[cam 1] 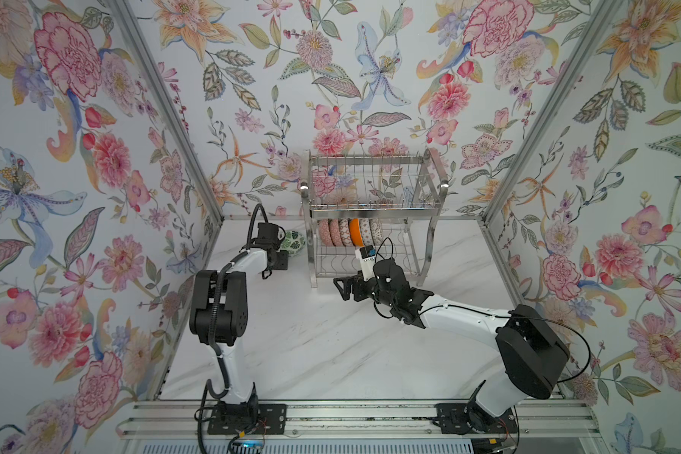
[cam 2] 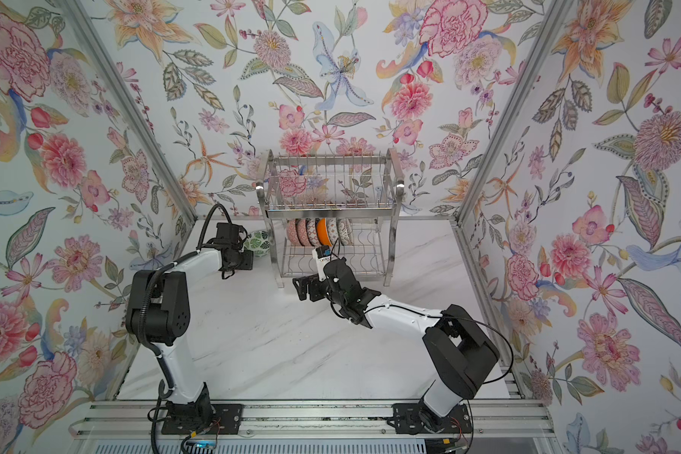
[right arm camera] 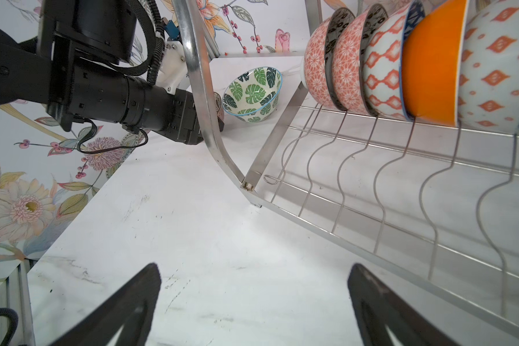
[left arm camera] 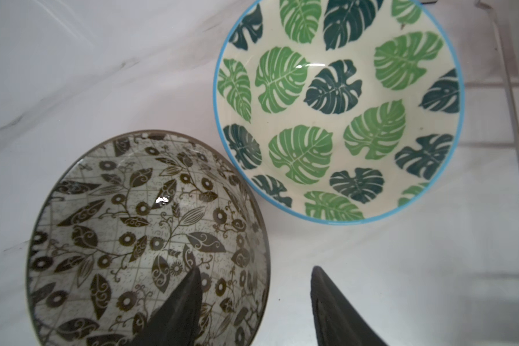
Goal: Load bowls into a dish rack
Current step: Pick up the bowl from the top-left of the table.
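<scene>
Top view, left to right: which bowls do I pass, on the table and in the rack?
Leaf bowl on the table → then in the rack: pink bowl → second pink bowl → red-patterned bowl → orange bowl → diamond bowl → dark-patterned bowl.

Both top views: high above 6 o'clock edge, facing 12 o'clock, whole table [cam 1: 331, 353] in frame, dish rack [cam 1: 370, 213] far centre. Left wrist: close, straight down. Right wrist: low, beside rack's lower tier. Wrist views share green leaf bowl [left arm camera: 339, 110] [right arm camera: 252, 93].
</scene>
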`<act>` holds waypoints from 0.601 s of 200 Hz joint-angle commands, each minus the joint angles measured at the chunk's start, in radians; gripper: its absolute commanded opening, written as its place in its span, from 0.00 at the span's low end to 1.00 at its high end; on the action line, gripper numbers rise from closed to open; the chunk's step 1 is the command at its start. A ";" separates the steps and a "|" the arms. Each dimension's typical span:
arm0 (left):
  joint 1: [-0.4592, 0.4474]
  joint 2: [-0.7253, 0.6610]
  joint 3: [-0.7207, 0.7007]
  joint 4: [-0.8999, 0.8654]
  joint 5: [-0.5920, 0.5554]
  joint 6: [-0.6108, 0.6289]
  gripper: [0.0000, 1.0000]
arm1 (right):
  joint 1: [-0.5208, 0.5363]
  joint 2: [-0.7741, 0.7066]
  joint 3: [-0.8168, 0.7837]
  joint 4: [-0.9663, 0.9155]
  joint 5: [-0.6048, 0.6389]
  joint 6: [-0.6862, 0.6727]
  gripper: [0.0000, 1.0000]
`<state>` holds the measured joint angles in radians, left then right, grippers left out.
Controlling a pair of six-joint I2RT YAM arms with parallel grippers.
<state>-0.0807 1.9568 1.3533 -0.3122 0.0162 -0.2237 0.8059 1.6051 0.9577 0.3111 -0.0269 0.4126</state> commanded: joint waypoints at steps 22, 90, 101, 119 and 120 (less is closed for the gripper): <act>0.008 0.017 -0.014 -0.003 -0.007 -0.003 0.49 | -0.012 -0.042 -0.021 0.020 -0.012 0.016 0.99; 0.021 0.014 -0.040 -0.002 -0.008 -0.012 0.24 | -0.027 -0.062 -0.040 0.035 -0.019 0.030 0.99; 0.024 0.005 -0.044 -0.005 -0.011 -0.012 0.16 | -0.030 -0.063 -0.040 0.036 -0.022 0.029 0.99; 0.028 -0.017 -0.055 -0.008 -0.012 -0.012 0.10 | -0.033 -0.066 -0.044 0.036 -0.023 0.029 0.99; 0.028 -0.017 -0.056 -0.008 -0.011 -0.012 0.10 | -0.033 -0.066 -0.044 0.037 -0.023 0.029 0.99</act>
<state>-0.0689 1.9564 1.3293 -0.2863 0.0040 -0.2237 0.7815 1.5700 0.9272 0.3271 -0.0429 0.4313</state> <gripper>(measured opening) 0.122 0.992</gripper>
